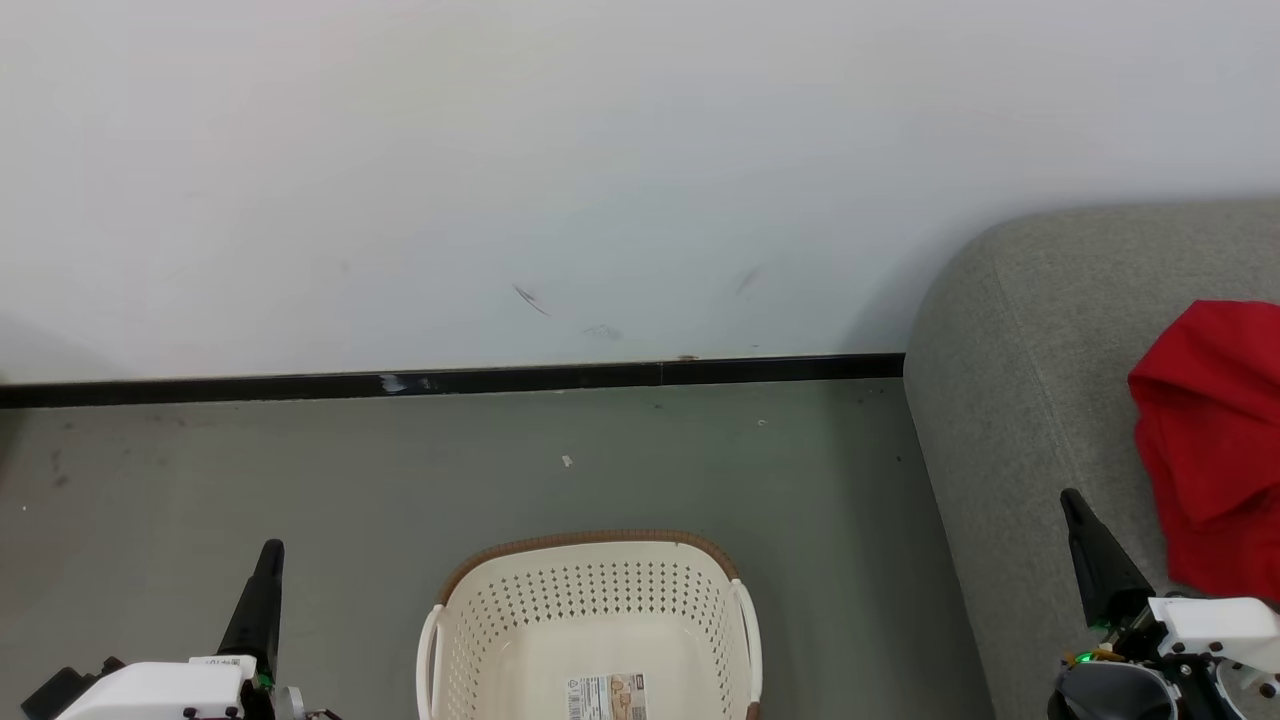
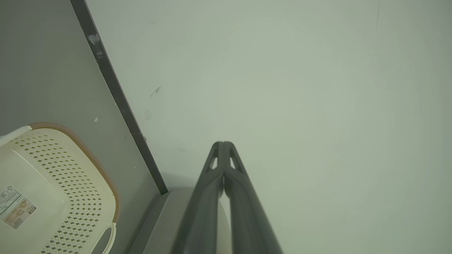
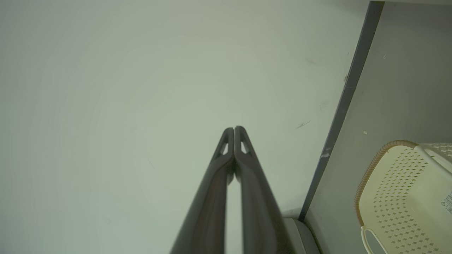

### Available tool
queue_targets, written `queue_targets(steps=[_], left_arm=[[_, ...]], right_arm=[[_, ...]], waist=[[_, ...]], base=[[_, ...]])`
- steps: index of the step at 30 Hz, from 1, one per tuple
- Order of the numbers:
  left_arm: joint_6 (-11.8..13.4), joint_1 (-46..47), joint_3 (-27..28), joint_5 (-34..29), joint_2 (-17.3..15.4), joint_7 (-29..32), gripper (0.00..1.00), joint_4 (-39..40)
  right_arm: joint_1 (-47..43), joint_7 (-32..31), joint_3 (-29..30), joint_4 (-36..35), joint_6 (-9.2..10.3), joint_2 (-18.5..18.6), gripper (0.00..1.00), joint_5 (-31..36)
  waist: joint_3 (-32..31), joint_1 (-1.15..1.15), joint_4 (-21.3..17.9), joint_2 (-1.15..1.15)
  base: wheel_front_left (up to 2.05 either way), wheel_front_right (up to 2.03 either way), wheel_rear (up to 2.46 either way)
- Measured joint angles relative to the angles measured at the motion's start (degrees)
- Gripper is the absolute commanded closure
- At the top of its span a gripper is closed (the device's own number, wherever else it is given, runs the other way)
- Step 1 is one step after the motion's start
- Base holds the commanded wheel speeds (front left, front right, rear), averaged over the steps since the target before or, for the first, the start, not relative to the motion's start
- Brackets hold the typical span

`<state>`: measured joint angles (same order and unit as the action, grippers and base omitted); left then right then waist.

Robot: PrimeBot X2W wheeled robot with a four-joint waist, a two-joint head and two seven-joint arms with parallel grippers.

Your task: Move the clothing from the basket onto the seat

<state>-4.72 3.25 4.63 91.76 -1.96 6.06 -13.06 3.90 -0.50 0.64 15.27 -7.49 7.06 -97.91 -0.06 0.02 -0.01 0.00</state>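
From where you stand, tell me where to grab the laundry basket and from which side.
Take a white side handle, coming down from above on the basket's outer side. It stands upright on the floor, and each handle loops clear of the perforated wall, probably leaving a slot for one finger.

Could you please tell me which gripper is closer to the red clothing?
The right gripper: it shows against the grey sofa, beside the red clothing, whereas the left gripper is above the floor, to the left of the basket.
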Motion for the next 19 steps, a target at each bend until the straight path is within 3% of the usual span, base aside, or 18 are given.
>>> queue_targets(steps=[19], left_arm=[[0.0,0.0,0.0,0.0,0.0,0.0,1.0,0.0]], right_arm=[[0.0,0.0,0.0,0.0,0.0,0.0,1.0,0.0]], waist=[[0.0,-0.01,0.0,0.0]], base=[[0.0,0.0,0.0]])
